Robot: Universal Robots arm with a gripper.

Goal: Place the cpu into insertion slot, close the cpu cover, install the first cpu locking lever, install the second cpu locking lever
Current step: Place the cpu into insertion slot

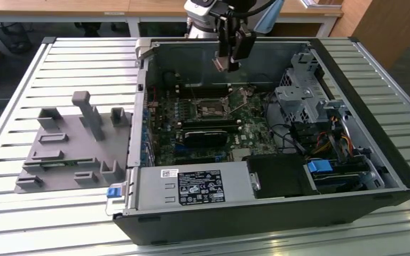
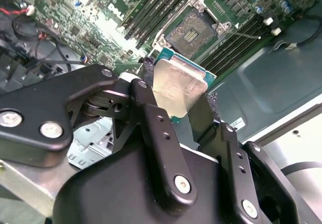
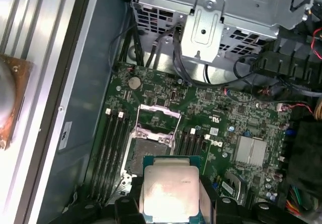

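One slatted metal bench carries all of it. On it lies an open black case, and just beside that, toward the exterior view's left, a grey fixture with upright posts. On the floor of the case sits the green motherboard.

Near the board's middle is the slot, a square black socket in a metal frame; both wrist views show its dark pin field exposed. The cover stands tipped up off the slot along one edge, its window cutout open to view.

I hang over the case, above the board, and my jaws are clamped on the cpu. A black finger presses on each of two opposite edges, the silvery top facing the cameras, the tan-green rim showing round it. The cpu is in the air, apart from the slot, touching nothing but my jaws.
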